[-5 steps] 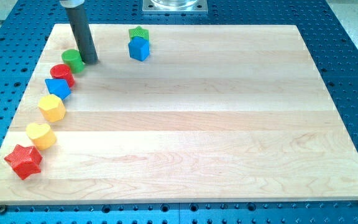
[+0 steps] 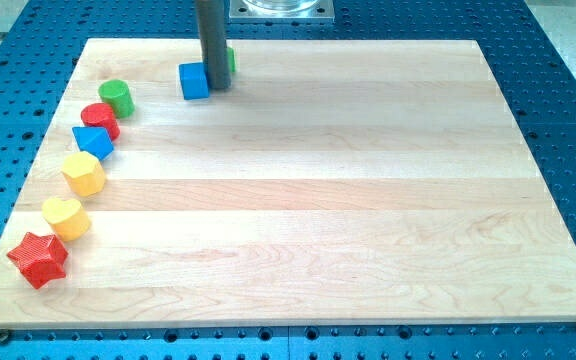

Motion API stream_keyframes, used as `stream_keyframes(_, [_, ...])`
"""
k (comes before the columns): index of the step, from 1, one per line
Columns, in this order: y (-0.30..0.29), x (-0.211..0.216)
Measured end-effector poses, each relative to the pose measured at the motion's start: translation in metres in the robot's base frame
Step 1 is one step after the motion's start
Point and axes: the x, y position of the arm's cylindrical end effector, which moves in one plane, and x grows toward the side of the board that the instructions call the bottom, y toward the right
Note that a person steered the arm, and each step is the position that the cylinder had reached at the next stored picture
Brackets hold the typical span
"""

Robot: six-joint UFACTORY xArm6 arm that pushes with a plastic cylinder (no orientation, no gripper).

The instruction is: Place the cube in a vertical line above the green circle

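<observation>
The blue cube (image 2: 194,81) is noted near the view's top, left of centre on the wooden board (image 2: 368,200), well to the right of the green cylinder (image 2: 117,97) and slightly higher in the view. The rod is seen standing against the cube's right face, with my tip (image 2: 217,87) touching or just beside that face. Nothing is gripped; the rod is a plain pusher and can only bear against a side.

Step in hand, as judged: the cube is to be slid leftward until it sits straight above the green cylinder. Contact is best kept at the middle of the right face, so the cube is not spun. A push along the top strip of the board is advised, the line being kept clear of the cylinder itself.

Materials and shapes, largest to smallest:
- Board: pale wood, lengthwise planks visible, smooth, laid on a blue perforated table (image 2: 558,90).
- Rod: dark, straight, matte.
- Blocks, apparently smooth plastic, arranged in an arc at the view's left: red star (image 2: 37,258), yellow heart (image 2: 66,217), yellow hexagon (image 2: 84,173), a second blue block (image 2: 93,141), red cylinder (image 2: 100,119).
- A green block (image 2: 231,60) is mostly hidden behind the rod; its shape cannot be told.
</observation>
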Motion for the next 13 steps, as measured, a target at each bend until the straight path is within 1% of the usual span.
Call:
stream_keyframes(1, [0.003,0.032])
stream_keyframes(2, [-0.003,0.017])
stream_keyframes(3, [0.024,0.014])
stream_keyframes(4, [-0.005,-0.007])
stream_keyframes(5, [-0.045,-0.007])
stream_keyframes(6, [-0.039,0.017])
stream_keyframes(8, [-0.075,0.013])
stream_keyframes(9, [-0.082,0.013])
stream_keyframes(10, [-0.052,0.002])
stream_keyframes(13, [-0.052,-0.017])
